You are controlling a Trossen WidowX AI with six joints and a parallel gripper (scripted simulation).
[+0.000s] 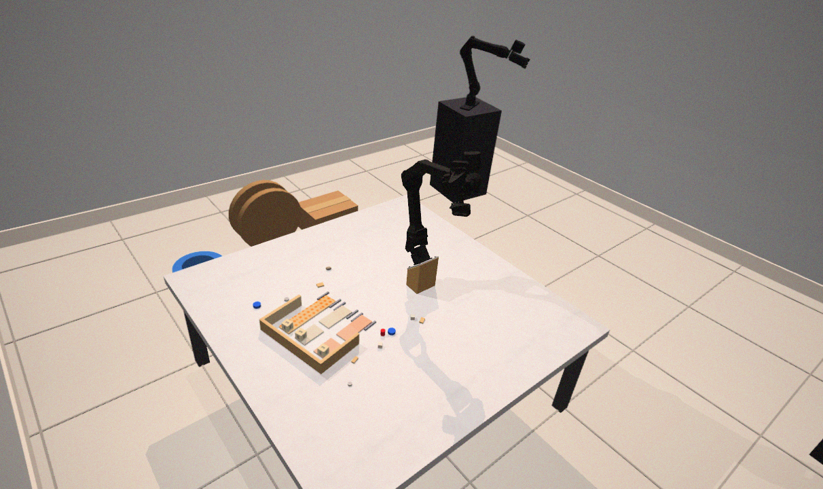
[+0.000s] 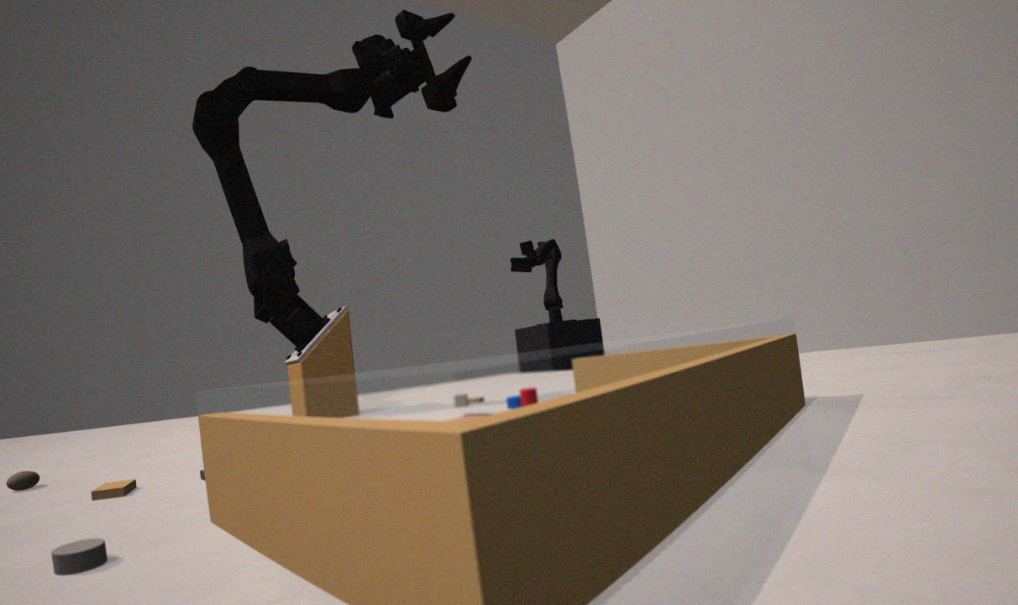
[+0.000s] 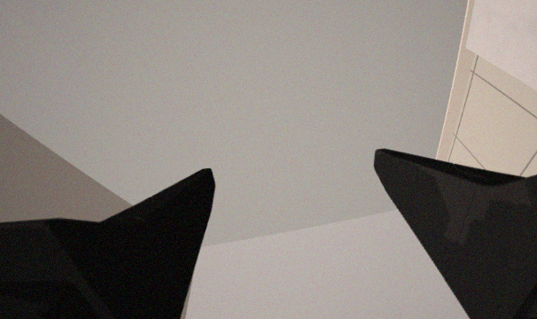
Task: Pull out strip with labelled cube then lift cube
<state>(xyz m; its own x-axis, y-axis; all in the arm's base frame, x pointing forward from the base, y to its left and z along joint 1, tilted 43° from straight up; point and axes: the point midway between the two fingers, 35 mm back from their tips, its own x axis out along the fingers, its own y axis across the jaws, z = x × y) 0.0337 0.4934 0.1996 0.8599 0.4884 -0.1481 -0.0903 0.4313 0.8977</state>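
Observation:
My gripper (image 2: 460, 35) (image 3: 292, 167) is open and empty, high above the table and far from the strips. An orange dotted strip (image 1: 312, 310) looks unbroken, with a cube (image 1: 286, 326) at its inner end. A cream strip shows as two pieces, an outer piece (image 1: 336, 316) and an inner piece (image 1: 312, 333) with a gap; a second cube (image 1: 301, 334) sits at its inner end. A salmon strip has an outer piece (image 1: 354, 327) and a separate inner part, with a third cube (image 1: 322, 350) on it. The cubes bear dark marks, too small to read.
A wooden wall (image 1: 293, 348) (image 2: 632, 451) surrounds the strips on three sides, with a clear pane (image 2: 753, 332) above it. Dark bars stand at the strips' outer ends. A red cylinder (image 1: 382, 331) (image 2: 528, 396) and a blue disc (image 1: 391, 331) (image 2: 513, 402) lie nearby.

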